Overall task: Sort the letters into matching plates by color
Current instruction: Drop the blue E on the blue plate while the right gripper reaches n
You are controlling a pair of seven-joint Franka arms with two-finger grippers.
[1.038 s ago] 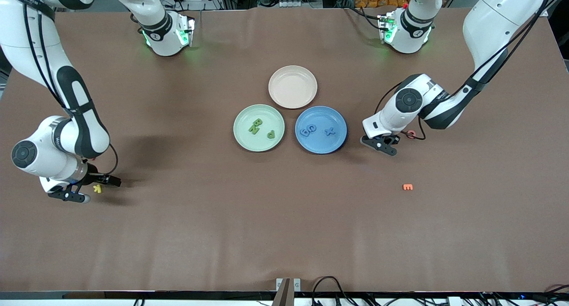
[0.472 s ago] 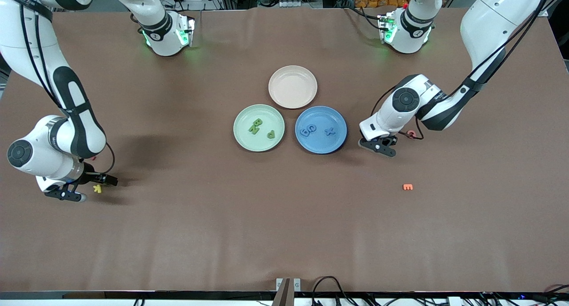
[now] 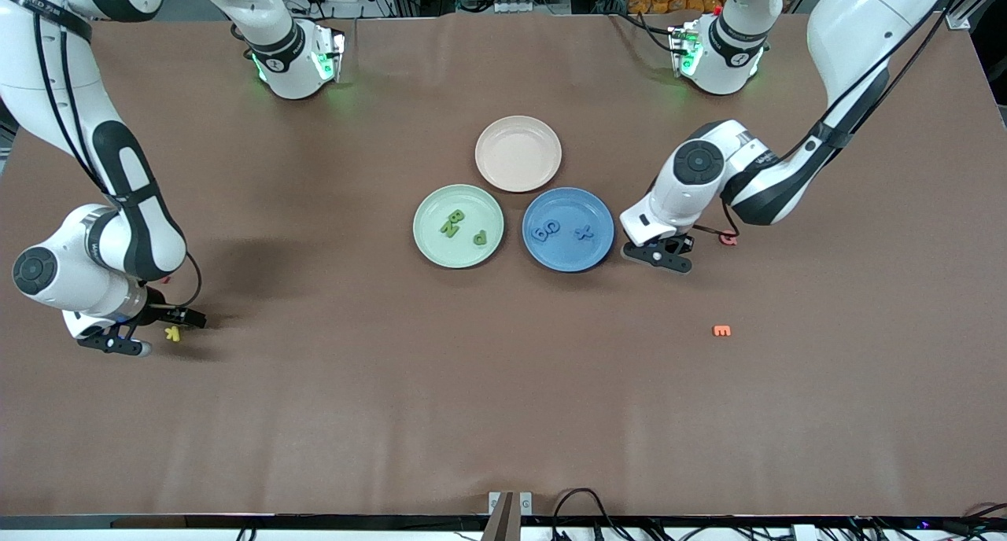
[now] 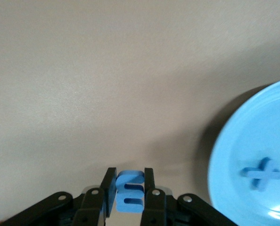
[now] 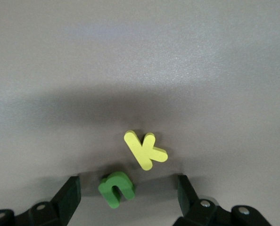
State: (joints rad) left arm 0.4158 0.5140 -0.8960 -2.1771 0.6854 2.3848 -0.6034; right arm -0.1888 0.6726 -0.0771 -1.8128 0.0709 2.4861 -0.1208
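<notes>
Left gripper (image 4: 126, 197) is clamped on a blue letter E (image 4: 129, 190), held over the brown table (image 3: 503, 384) just beside the blue plate (image 3: 568, 256) at the left arm's end. That plate holds a blue x (image 3: 583, 232) and two more blue pieces (image 3: 545, 230). Right gripper (image 5: 128, 197) hangs low near the right arm's end, fingers wide apart around a green letter n (image 5: 115, 188), with a yellow K (image 5: 144, 149) just beside it. Three green letters (image 3: 460, 226) lie in the mint green plate (image 3: 429, 246)
</notes>
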